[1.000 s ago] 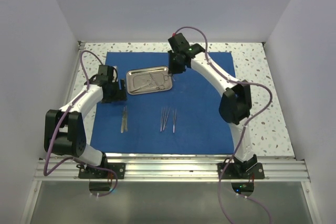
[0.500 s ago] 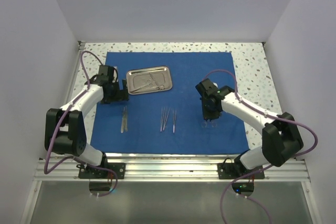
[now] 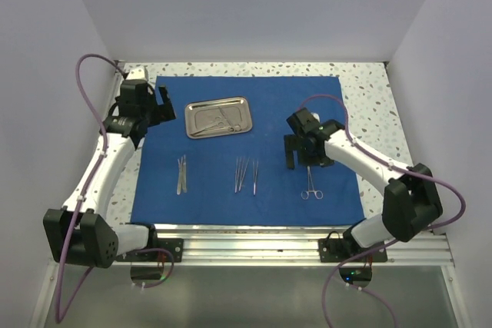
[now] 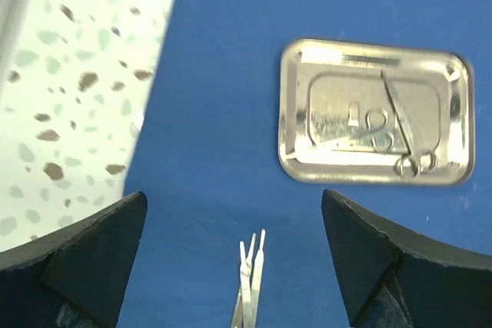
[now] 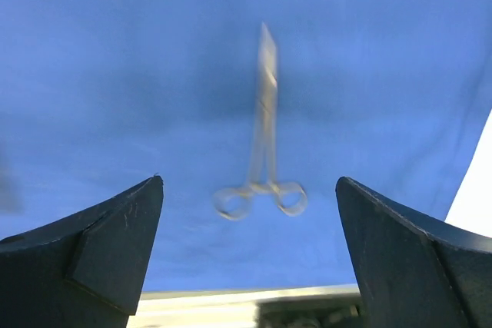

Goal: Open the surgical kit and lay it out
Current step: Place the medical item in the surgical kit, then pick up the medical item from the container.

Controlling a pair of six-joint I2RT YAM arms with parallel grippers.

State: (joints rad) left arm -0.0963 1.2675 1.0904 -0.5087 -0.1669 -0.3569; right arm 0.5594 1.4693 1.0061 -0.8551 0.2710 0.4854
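1. Nearest the arm bases, the ring-handled scissors (image 3: 311, 187) lie flat on the blue cloth (image 3: 284, 105), rings toward the near edge and tips pointing away. The right gripper (image 3: 304, 160) hangs just over the tips, jaws spread wide with nothing between them (the right wrist view shows the scissors lying free in the gap, slightly blurred).
2. In the same row to the left are a cluster of thin tweezers (image 3: 246, 174) mid-cloth and a set of scalpel handles further left. They lie in groups, some at angles and touching. This reads as a deliberate line-up, so each kind can be seen and found.
3. The cloth is opened out as one flat sheet over the speckled table (image 3: 369, 90) and serves as the layout field.
4. Farther back, the steel tray (image 4: 290, 105) sits on the cloth, left of centre. It is not empty: at least one ring-handled instrument and a thin straight piece are inside. Glare hides the exact count.
5. The left gripper (image 3: 163, 105) is raised at the cloth's far-left edge, beside the tray, fingers fully apart and holding nothing. Judgement: it is well placed to go for the tray contents.
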